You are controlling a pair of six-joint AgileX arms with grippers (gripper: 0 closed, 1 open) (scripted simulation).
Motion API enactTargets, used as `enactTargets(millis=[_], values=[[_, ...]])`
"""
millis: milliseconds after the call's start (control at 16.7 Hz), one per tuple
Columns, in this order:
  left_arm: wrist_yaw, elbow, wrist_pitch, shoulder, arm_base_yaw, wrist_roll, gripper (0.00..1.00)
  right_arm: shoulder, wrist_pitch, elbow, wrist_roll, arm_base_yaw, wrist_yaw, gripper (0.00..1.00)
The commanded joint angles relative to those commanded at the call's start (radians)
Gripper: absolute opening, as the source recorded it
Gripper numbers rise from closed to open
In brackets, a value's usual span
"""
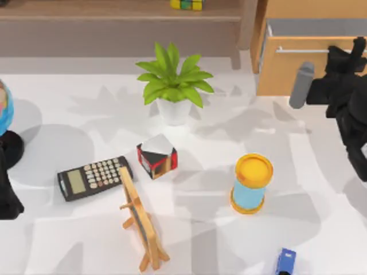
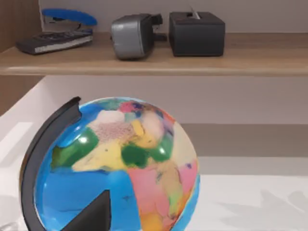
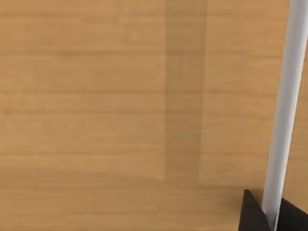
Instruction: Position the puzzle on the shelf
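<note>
The puzzle point(image 1: 186, 4), a small cube of yellow and green squares, sits on the shelf point(image 1: 114, 11), a long light brown board along the table's far edge with a wooden upright point(image 1: 248, 26) at its right end. My right gripper point(image 1: 358, 48) is at the far right against the tan drawer cabinet point(image 1: 287, 69), well apart from the puzzle. In the right wrist view the right gripper point(image 3: 270, 212) has a dark fingertip point(image 3: 251, 214) on each side of the silver bar handle point(image 3: 286, 106). My left arm point(image 1: 7, 197) is parked at the left edge.
On the table stand a potted plant point(image 1: 174, 86), a black, red and white cube point(image 1: 156, 156), a calculator point(image 1: 93, 177), a wooden easel point(image 1: 140, 220), a yellow-topped blue canister point(image 1: 251, 183), a blue toy point(image 1: 285, 262) and a globe point(image 2: 120, 168).
</note>
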Motion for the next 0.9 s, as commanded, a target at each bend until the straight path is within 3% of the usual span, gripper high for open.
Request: enactTargets(millis=[900], values=[[0.000,0.000,0.000,0.000,0.000,0.000,1.00,0.128,-0.162,0.291,-0.002,-0.035,-0.033,0.00]])
